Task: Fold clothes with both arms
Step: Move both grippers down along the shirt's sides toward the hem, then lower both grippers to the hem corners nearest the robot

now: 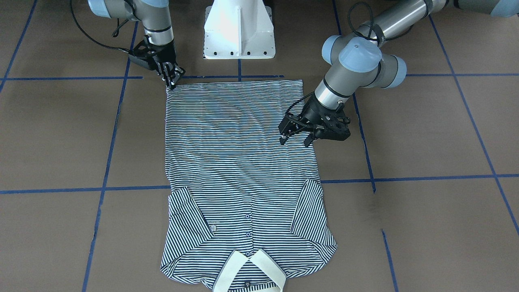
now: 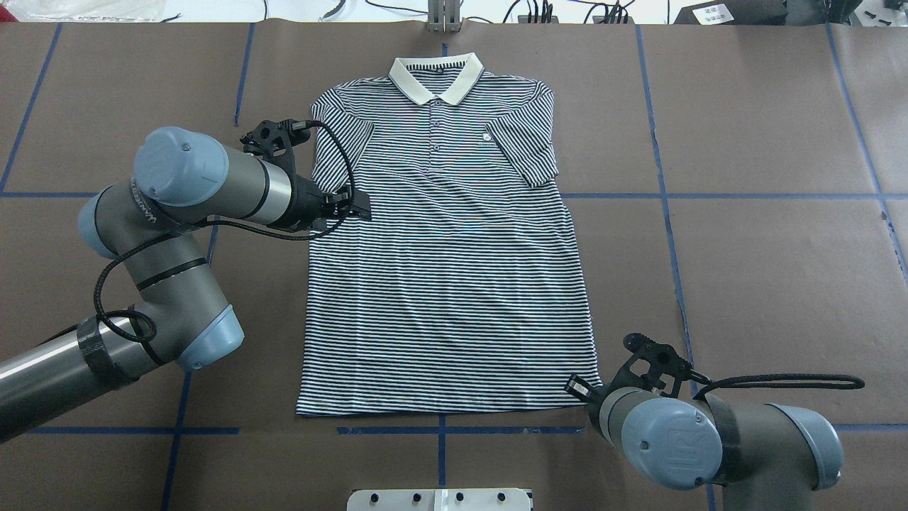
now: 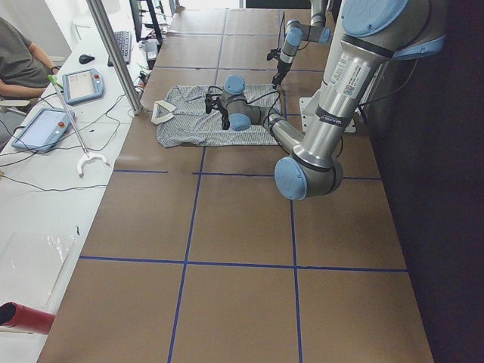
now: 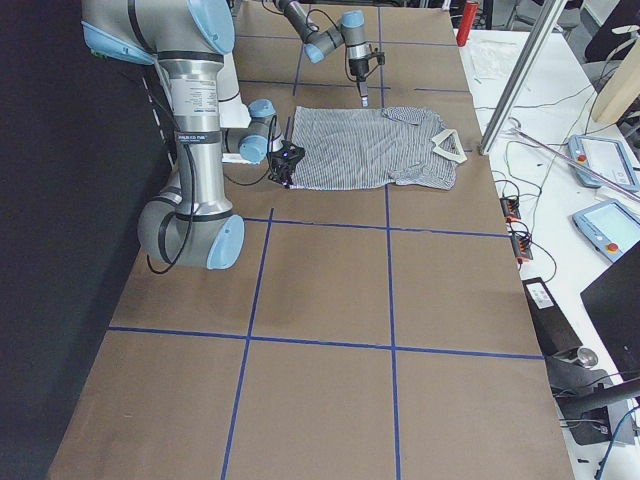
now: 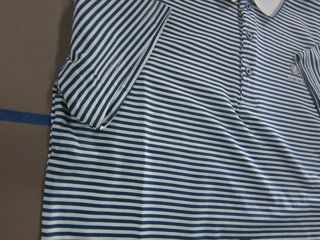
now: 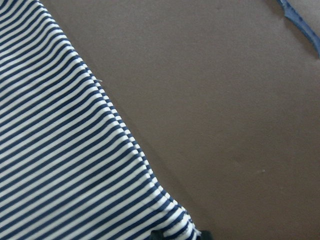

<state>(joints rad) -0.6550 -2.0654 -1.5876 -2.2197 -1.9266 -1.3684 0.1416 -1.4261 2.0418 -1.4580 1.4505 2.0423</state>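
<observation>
The striped polo shirt (image 2: 440, 270) lies flat and face up on the brown table, its cream collar (image 2: 435, 77) on the far side from the robot. My left gripper (image 1: 294, 141) hangs open just above the shirt's side edge, below the sleeve (image 5: 107, 75), holding nothing. My right gripper (image 1: 170, 84) is at the near hem corner and is still closing on that corner. In the right wrist view the corner (image 6: 185, 225) sits between the two fingertips (image 6: 156, 235) at the bottom edge.
The white pedestal base (image 1: 239, 32) stands just behind the hem. Blue tape lines (image 1: 425, 177) cross the table. A side bench with tablets (image 3: 83, 83), cables and a seated person (image 3: 19, 57) runs along the table's far edge.
</observation>
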